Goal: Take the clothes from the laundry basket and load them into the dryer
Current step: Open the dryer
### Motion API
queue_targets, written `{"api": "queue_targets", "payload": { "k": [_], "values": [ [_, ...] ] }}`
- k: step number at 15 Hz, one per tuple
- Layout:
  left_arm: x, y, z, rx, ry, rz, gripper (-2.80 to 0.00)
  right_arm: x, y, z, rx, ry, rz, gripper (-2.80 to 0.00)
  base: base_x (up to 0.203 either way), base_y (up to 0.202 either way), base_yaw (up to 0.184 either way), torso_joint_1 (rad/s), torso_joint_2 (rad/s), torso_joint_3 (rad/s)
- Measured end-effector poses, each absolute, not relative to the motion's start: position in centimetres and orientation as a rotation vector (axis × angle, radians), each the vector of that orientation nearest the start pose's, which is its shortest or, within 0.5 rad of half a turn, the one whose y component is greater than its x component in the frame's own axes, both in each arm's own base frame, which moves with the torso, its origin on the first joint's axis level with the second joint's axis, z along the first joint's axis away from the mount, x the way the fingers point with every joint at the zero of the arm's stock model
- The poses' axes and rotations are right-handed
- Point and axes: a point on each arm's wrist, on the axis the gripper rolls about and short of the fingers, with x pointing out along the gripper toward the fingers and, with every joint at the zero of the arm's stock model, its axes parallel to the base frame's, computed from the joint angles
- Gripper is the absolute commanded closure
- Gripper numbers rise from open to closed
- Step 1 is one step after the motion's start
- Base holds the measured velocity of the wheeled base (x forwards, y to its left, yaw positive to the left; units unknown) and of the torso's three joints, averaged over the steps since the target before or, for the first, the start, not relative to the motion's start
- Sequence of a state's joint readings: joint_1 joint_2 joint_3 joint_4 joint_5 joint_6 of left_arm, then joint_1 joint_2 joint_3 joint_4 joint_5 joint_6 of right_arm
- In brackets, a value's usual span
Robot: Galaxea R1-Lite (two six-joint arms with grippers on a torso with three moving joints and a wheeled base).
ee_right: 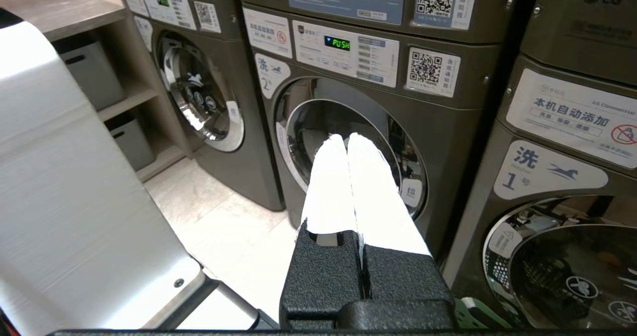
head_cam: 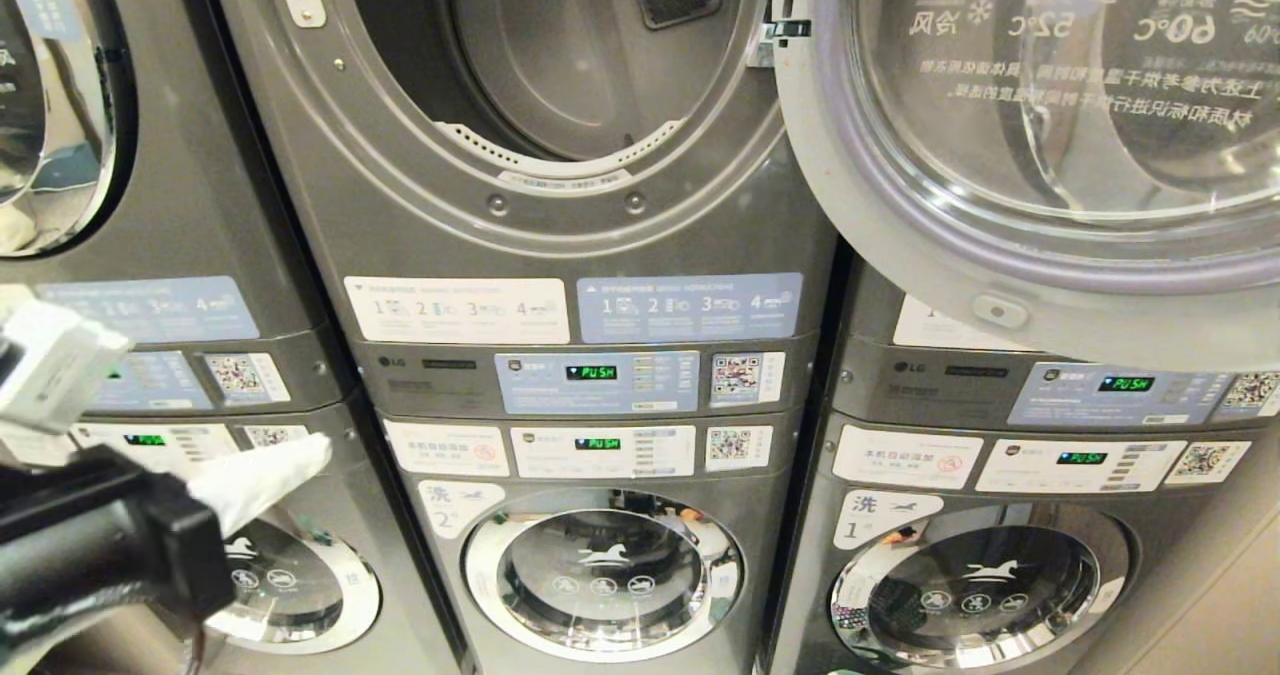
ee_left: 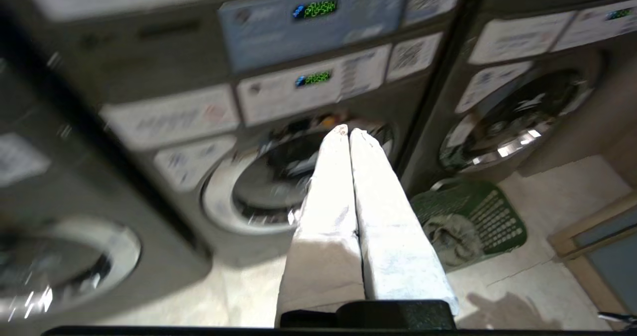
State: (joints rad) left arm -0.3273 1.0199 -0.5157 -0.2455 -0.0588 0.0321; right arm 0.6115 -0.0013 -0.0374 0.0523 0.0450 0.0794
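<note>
Dryer [head_cam: 560, 105] top centre of head view, drum empty, door [head_cam: 1030, 135] swung open to right. Washers [head_cam: 600, 565] stacked below, doors shut. Green basket [ee_left: 477, 216] on floor beside right washer, grey clothes [ee_left: 453, 236] inside. Left gripper [ee_left: 348, 133] raised at left edge of head view, before washer panels, jaws together, empty. Right gripper [ee_right: 347, 138] low, facing middle washer, jaws together, empty.

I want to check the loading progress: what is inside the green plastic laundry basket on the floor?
A crumpled grey-green cloth lies in the green plastic laundry basket. The closed left gripper covers the basket's near edge, so anything there is hidden.
</note>
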Motion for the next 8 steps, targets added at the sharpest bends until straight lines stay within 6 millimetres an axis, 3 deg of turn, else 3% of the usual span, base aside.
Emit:
{"api": "queue_targets", "payload": {
  "k": [5,8],
  "values": [
    [6.9,-1.6,18.4,-0.079,0.387,-0.048,0.00,-2.2,-1.4,8.1,0.074,0.037,0.659,0.00,0.000,0.000,0.000,0.000,0.00,0.000],
    [4.3,-0.7,15.7,-0.154,0.411,0.027,0.00,-2.2,-1.4,8.1,0.074,0.037,0.660,0.00,0.000,0.000,0.000,0.000,0.00,0.000]
  ]
}}
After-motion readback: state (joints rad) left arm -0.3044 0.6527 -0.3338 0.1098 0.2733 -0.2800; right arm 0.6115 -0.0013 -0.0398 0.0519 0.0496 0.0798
